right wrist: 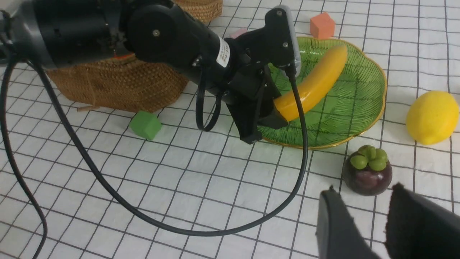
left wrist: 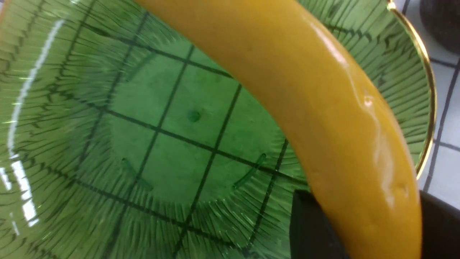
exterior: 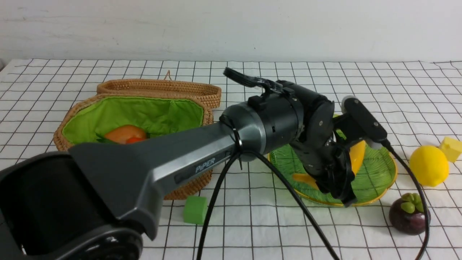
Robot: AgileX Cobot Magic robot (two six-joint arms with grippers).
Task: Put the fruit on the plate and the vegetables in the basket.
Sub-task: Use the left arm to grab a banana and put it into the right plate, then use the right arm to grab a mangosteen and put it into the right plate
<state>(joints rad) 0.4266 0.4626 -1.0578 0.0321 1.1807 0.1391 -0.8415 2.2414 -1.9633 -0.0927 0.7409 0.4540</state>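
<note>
My left gripper (exterior: 343,178) is shut on the yellow banana (exterior: 358,156), low over the green glass plate (exterior: 379,173). In the left wrist view the banana (left wrist: 323,108) runs across the plate (left wrist: 161,136), with black fingers (left wrist: 312,230) on both its sides. The lemon (exterior: 428,165) and the mangosteen (exterior: 409,213) lie on the cloth to the plate's right. The wicker basket (exterior: 90,104) holds an orange vegetable (exterior: 126,134) with green leaves. My right gripper (right wrist: 363,201) hangs open and empty, high above the table.
A green cube (exterior: 195,209) lies in front of the basket and a yellow cube (exterior: 451,148) sits beyond the lemon. An orange cube (right wrist: 322,25) is behind the plate. The left arm's black cable (right wrist: 107,187) loops across the cloth.
</note>
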